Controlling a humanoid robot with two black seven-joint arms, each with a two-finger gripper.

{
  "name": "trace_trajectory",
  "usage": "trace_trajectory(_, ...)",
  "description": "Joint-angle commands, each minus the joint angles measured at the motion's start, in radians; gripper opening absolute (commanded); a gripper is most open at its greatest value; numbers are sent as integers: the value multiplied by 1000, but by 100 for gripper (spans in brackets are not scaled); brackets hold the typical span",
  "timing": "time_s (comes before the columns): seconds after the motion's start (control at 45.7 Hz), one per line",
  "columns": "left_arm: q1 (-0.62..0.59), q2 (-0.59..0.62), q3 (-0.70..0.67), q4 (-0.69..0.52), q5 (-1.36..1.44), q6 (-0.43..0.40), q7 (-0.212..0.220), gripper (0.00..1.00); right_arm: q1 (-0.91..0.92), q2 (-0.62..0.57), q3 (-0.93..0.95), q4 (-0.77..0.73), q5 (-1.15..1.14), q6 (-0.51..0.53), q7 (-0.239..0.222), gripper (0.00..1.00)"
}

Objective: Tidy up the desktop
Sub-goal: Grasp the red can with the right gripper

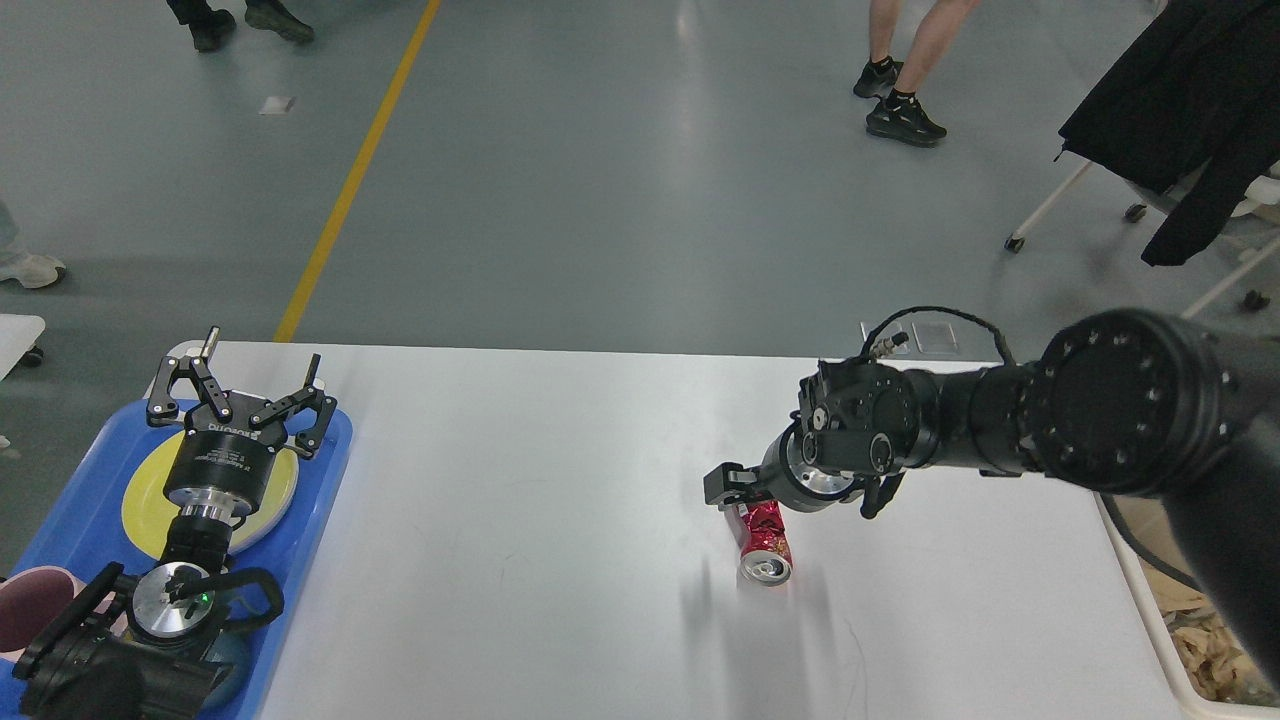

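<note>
The desktop (520,560) is a wide white tabletop. A crushed red can (765,545) lies on its side right of the middle, its open end toward me. My right gripper (795,493) is open and low over the can's far end, which it hides. One finger (722,487) is left of the can and the other finger (880,497) is to its right. My left gripper (245,385) is open and empty above a yellow plate (140,500) on the blue tray (320,470).
A cream bin (1150,640) holding crumpled paper stands at the table's right end, mostly behind my right arm. A pink cup (20,605) sits at the tray's near left. People's legs and a wheeled rack with a black jacket (1180,110) stand beyond the table.
</note>
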Motion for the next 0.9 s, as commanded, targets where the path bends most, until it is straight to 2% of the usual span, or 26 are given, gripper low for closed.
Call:
trace_trajectory(0.0,0,0,0,0,0,0,0,97,-84,30,-2,-95,-1,-3,0,100)
trace_trajectory(0.197,0,0,0,0,0,0,1,97,-200,33,1,-199,-62,-17,0,100)
trace_trajectory(0.438,0,0,0,0,0,0,1,97,-215,37,6,-210,-74,-48,0,100)
trace_trajectory(0.525,0,0,0,0,0,0,0,97,-218,37,7,-215,-74,-49,0,89)
trace_trajectory(0.591,0,0,0,0,0,0,1,97,-218,37,7,-215,-74,-49,0,73)
trace_trajectory(0.679,0,0,0,0,0,0,1,97,-221,39,7,-213,-76,-49,0,61)
trace_trajectory(0.766,0,0,0,0,0,0,0,97,-224,39,7,-213,-76,-49,0,44)
trace_trajectory(0.876,0,0,0,0,0,0,1,97,-224,40,7,-209,-76,-48,0,31)
